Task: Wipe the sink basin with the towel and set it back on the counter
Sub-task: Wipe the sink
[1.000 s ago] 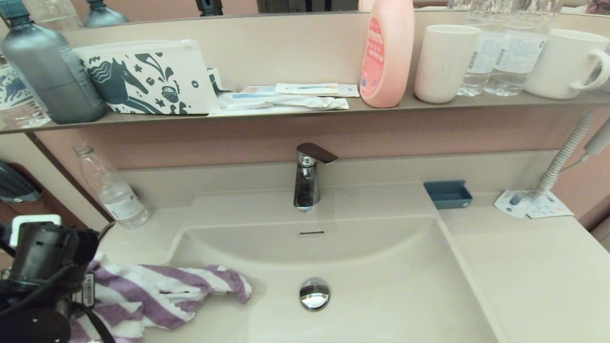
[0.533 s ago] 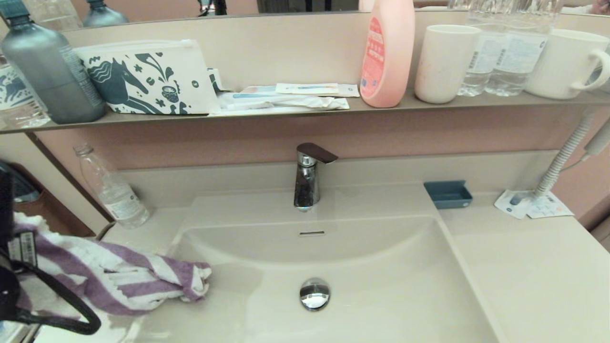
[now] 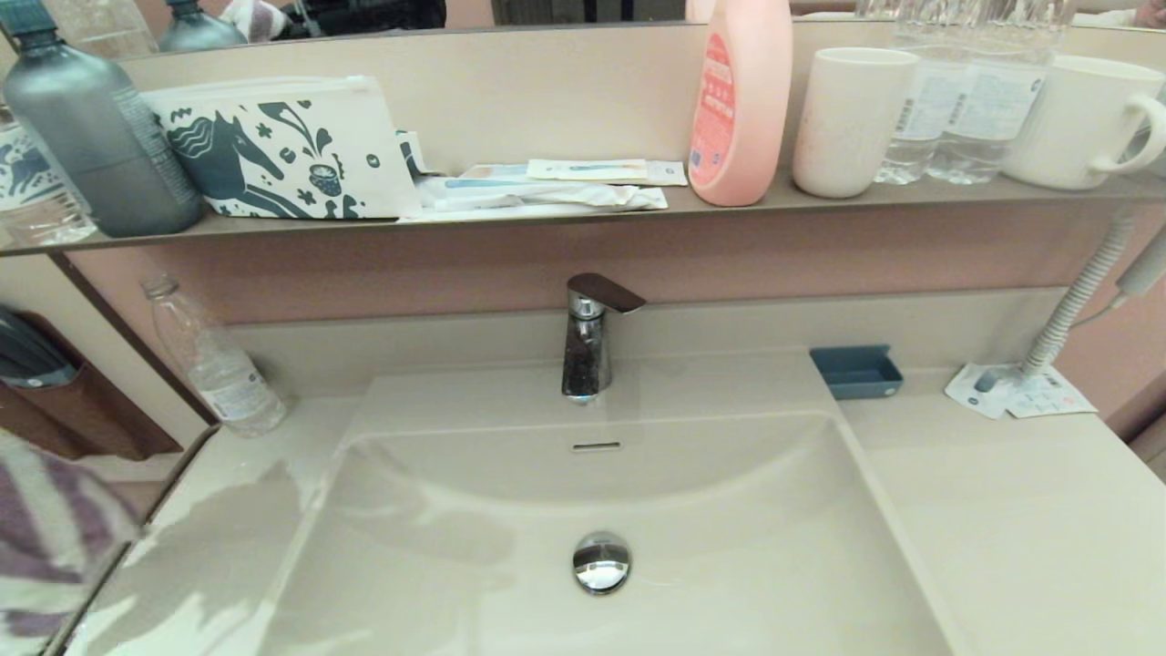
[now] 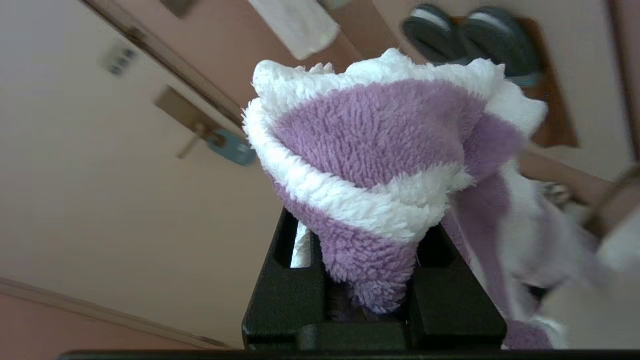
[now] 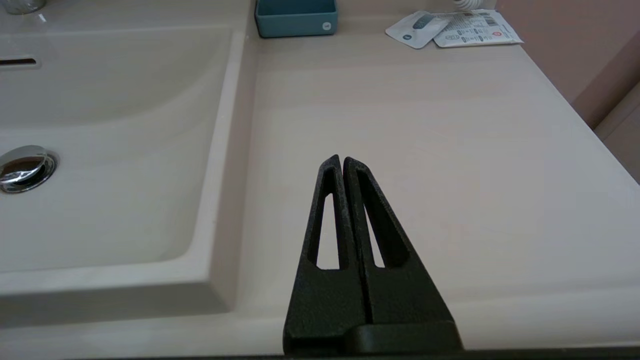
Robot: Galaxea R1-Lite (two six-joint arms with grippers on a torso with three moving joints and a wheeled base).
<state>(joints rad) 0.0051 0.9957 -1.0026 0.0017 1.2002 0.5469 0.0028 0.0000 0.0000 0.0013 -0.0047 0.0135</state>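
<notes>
- Left end effector (image 4: 370, 295): black fingers clamped on a bunched end of the soft purple-and-white striped terry towel (image 4: 380, 165); cloth stands up between the fingers and drapes off one side.
- Head view: towel (image 3: 46, 538) shows only at the lower left edge, off the left side of the smooth beige counter (image 3: 1020, 510), not touching it, clear of the glossy beige rectangular sink basin (image 3: 437, 510).
- Left arm itself is out of the head view.
- Basin holds nothing but its round chrome drain plug (image 3: 601, 562) and small overflow slot (image 3: 596, 446); chrome faucet (image 3: 588, 342) stands behind it.
- Right end effector (image 5: 343, 161): black fingers pressed together, holding nothing, hanging over the counter (image 5: 425, 125) to the right of the basin (image 5: 115, 150).
- Small blue tray (image 3: 856, 371) and flat white packets (image 3: 1016, 390) lie at the counter's back right.
- Clear plastic bottle (image 3: 211, 360) stands at the counter's back left.
</notes>
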